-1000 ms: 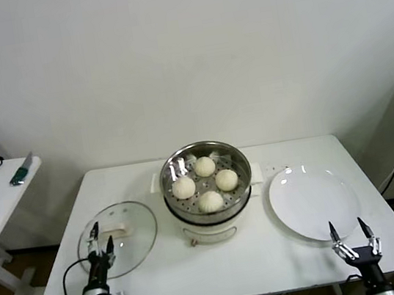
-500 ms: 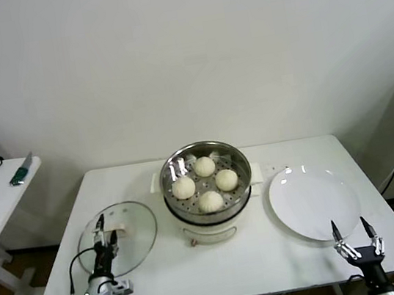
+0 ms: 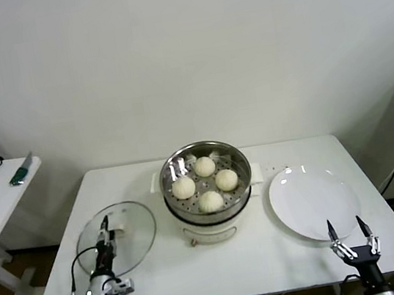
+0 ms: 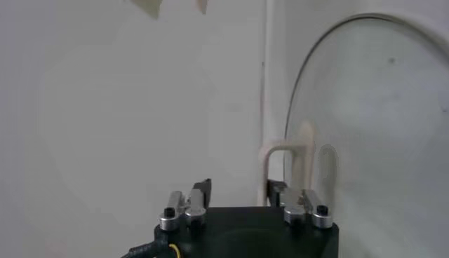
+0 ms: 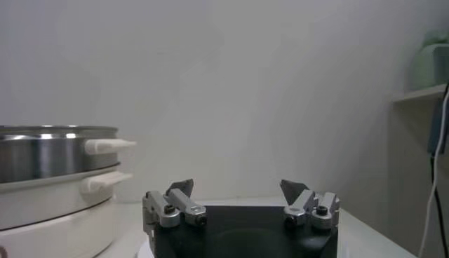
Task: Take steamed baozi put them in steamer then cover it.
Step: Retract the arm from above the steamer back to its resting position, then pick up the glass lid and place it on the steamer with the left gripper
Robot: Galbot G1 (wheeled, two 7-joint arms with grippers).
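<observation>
Baozi loaded; steamer not yet covered.
Four baozi (image 3: 207, 184) sit in the steamer (image 3: 242, 191) at centre; the cover (image 3: 133, 240), lower left, is straddled at its handle by the left end effector (image 3: 105, 229), part-spread.

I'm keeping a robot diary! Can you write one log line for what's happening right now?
stage: cover pickup | left gripper: over cover handle | right gripper: open, idle beside plate | baozi: four in steamer | steamer: uncovered
</observation>
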